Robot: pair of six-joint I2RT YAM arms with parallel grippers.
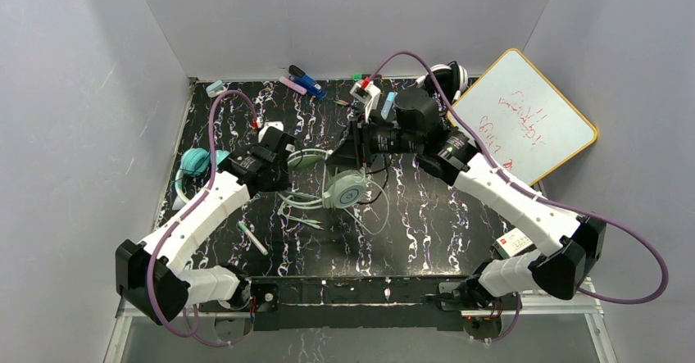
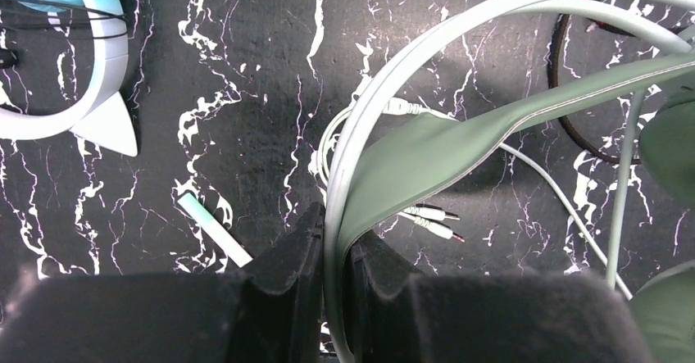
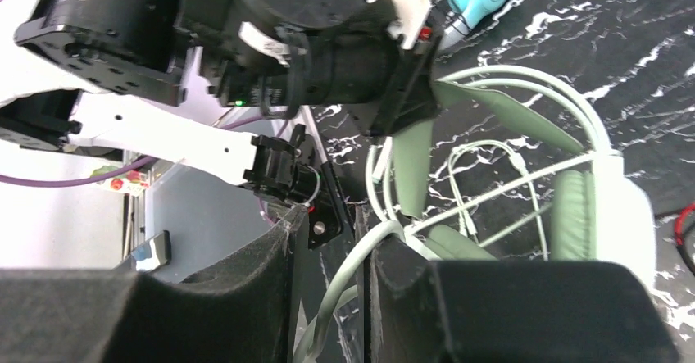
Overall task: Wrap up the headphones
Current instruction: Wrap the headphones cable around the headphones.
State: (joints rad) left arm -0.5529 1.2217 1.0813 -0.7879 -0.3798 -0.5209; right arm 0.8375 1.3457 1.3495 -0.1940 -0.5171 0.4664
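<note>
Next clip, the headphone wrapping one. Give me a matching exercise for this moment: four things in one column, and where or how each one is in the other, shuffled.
Things
1. mint-green headset
2. teal headset
3. black-and-white headset
4. left gripper

Place or state
a. at the far edge, next to the whiteboard
b. shut on a pale headband
c. in the middle of the tabletop
d. at the tabletop's left edge

Pairs: 1-c, 2-d, 3-a, 4-b
</note>
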